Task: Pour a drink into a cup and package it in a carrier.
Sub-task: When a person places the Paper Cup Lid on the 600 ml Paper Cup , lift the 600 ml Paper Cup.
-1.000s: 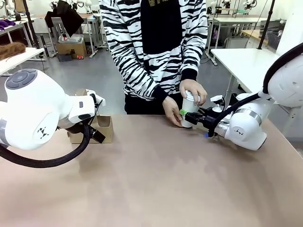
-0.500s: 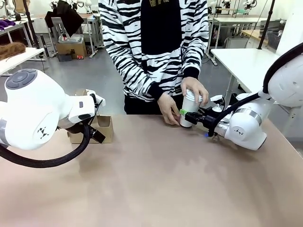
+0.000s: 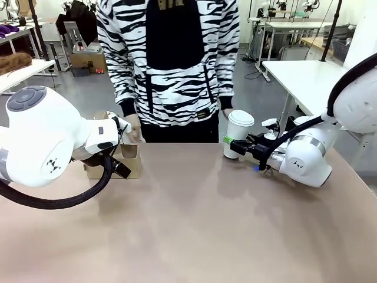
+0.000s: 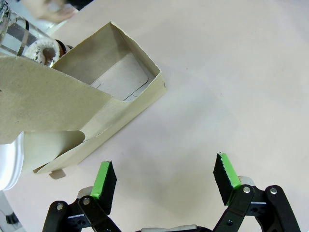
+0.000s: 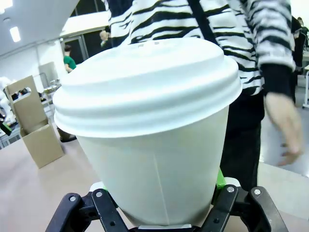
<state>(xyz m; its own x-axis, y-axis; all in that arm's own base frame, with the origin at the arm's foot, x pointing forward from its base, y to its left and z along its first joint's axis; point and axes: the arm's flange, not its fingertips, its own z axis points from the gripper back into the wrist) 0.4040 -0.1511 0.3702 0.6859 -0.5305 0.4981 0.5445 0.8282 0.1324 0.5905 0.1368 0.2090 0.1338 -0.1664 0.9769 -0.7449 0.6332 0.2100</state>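
cup (image 3: 238,131) with lid (image 3: 241,118) in right tool (image 3: 230,145)

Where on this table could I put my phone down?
The bare brown tabletop between the brown cardboard carrier and the lidded white paper cup, and the near half. Crowded: the far-left corner, with the open left gripper beside the carrier, and round the right gripper clamping the cup.

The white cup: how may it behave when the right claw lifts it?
The cup looks like thin paper, so a harder squeeze from the right claw probably dents it. Gripped low, with the wide lid above, it may tilt. The lid should limit spills.
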